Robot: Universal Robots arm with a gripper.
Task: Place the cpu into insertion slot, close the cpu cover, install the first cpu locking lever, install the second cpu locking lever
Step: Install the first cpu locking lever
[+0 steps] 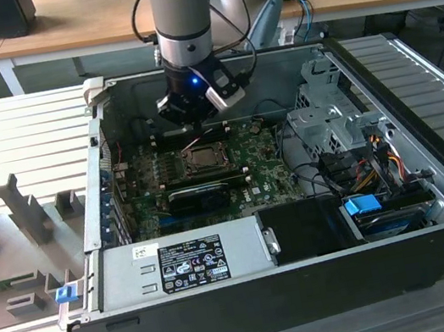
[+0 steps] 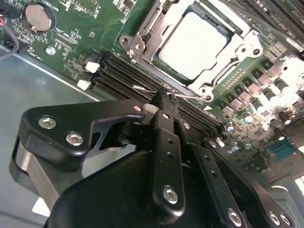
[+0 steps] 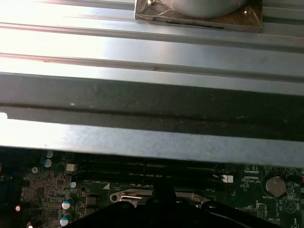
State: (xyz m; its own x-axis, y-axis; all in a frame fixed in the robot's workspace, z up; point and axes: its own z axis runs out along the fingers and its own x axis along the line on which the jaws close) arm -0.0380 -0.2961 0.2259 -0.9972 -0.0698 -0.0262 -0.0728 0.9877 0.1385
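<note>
In the second wrist view the pale silver cpu (image 2: 197, 42) lies flat in the insertion slot (image 2: 142, 45). The silver cpu cover (image 2: 244, 50) is down around it as a frame. A thin wire locking lever (image 2: 190, 96) runs along the socket's edge beside the memory slots. My black gripper (image 2: 161, 100) is shut, its tips right at this lever; I cannot tell whether the wire is pinched between them. In the exterior view the gripper (image 1: 195, 123) hangs inside the open computer case, just behind the socket (image 1: 203, 157).
Black memory slots (image 2: 123, 71) and a coin battery (image 2: 40, 14) lie close to the gripper. A black graphics card (image 1: 197, 194), the power supply (image 1: 179, 264), a drive cage (image 1: 326, 122) and loose cables (image 1: 360, 167) crowd the case. The case wall (image 3: 152, 90) stands close behind.
</note>
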